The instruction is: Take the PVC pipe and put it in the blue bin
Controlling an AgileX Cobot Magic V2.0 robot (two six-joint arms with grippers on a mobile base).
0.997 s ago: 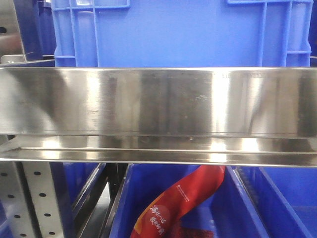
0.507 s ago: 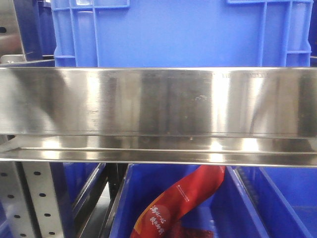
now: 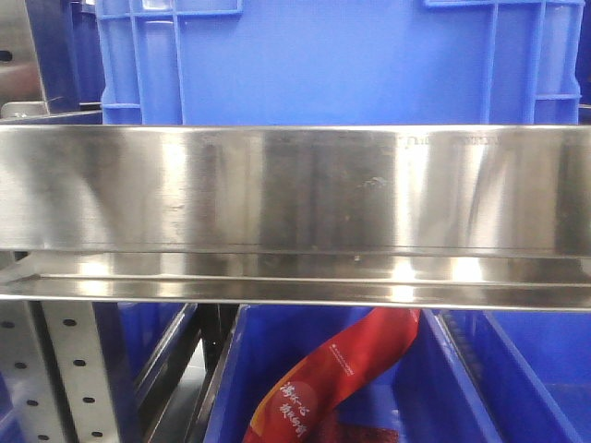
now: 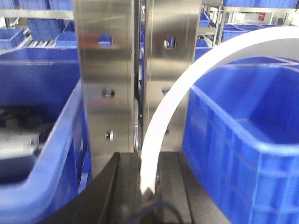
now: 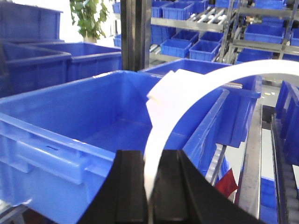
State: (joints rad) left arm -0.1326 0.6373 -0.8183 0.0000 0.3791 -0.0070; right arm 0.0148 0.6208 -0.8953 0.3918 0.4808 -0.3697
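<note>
bright glare on steel rail [image 3: 295, 189]

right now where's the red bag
In the front view, the red bag lies in the lower blue bin at bottom centre, just under the steel shelf.

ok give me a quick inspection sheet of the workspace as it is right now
surface: steel shelf beam across the front view, blue crate standing above it
job's things: white PVC pipe, curved, seen in both wrist views; open blue bin in the right wrist view, visible floor bare
clutter: red package in a lower bin
grippers: left gripper shut on the pipe; right gripper shut on the pipe
cables: dark cable at the bottom of the left wrist view
surroundings: steel uprights, racks of small blue bins, plant
</note>
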